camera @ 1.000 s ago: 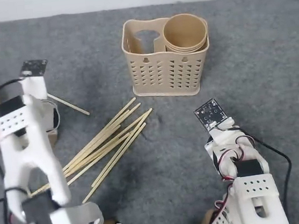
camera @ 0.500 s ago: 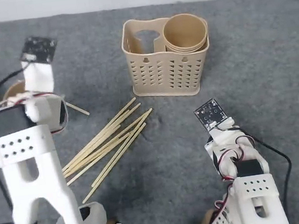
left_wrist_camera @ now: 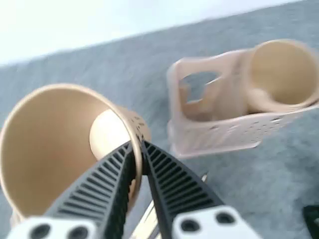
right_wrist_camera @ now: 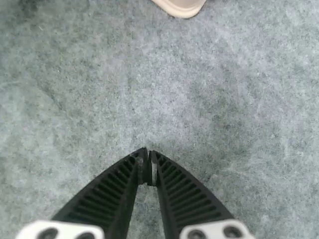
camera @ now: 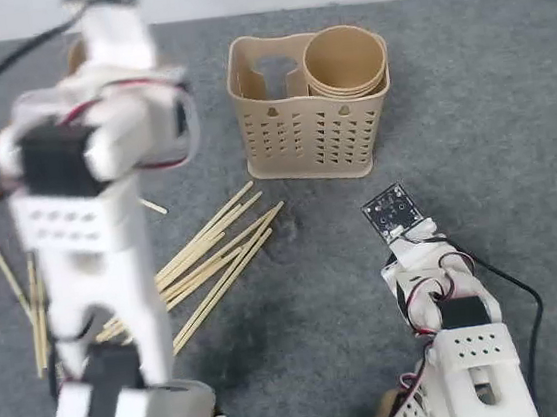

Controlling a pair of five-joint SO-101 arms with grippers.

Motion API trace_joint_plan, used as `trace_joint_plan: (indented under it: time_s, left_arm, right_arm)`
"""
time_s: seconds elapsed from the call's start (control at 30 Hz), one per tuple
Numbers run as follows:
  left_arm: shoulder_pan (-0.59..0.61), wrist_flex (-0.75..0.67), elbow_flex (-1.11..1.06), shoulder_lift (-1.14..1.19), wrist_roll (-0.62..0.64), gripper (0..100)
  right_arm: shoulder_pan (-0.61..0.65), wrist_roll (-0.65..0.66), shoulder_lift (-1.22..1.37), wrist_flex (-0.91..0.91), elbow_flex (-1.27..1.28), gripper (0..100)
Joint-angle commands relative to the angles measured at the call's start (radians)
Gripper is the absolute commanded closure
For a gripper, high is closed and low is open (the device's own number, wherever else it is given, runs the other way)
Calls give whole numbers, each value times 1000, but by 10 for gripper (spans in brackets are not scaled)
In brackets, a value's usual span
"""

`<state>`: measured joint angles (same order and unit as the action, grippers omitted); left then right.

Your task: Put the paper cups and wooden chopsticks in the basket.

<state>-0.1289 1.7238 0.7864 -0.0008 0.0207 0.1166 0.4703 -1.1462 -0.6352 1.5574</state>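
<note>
Two arms: I am running the pair at a grey worktop (camera: 493, 144). The left arm (camera: 85, 190) stands raised high above the chopstick pile, and the right arm (camera: 440, 301) sits low on the near side.
Left tool: the left tool (left_wrist_camera: 137, 148) pinches the wall of a paper cup (left_wrist_camera: 55, 144) at the rim, one finger inside the mouth and one outside. The cup is tipped so its mouth faces the wrist camera.
Cup in hand: carried in the air, apart from the basket (left_wrist_camera: 214, 134) and not yet over it.
Right tool: the right tool (right_wrist_camera: 148, 167) is pressed together on nothing, low over the grey surface, with the basket's foot just ahead.
Basket: upright at the far middle of the worktop. The stacked cups (camera: 344, 60) sit nested in its right-hand compartment as the high view shows it; the compartment beside them shows no chopsticks.
Chopsticks: the chopsticks (camera: 213, 251) lie in a loose fan between the left arm and the basket, none of them in it. A few stray sticks (camera: 27, 297) lie apart near the left edge.
Progress: by my reading, the cup half is nearly done, with several cups housed and this one on its way.
Left to do: drop this cup onto the stack, put in the other cup lying at the left edge, then gather every chopstick. I judge that the larger share of the job.
</note>
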Motion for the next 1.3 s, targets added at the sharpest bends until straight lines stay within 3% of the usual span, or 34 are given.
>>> trace_joint_plan:
  time_s: [0.0, 0.2, 0.5, 0.7, 1.27]
  left_arm:
    - [-129, 6, 257, 109, 18, 987]
    - [-305, -91, 549, 288, 14, 987]
    - [-361, -301, 573, 468, 14, 987]
    - [-385, -276, 572, 545, 8, 987]
    - [-407, -89, 576, 603, -157, 987]
  right_arm:
    - [-7, 20, -22, 21, -8, 991]
    - [-5, 20, -22, 22, -8, 991]
    - [-5, 20, -22, 25, -8, 991]
    - [-5, 20, -22, 27, -8, 991]
    - [-5, 20, -22, 27, -8, 991]
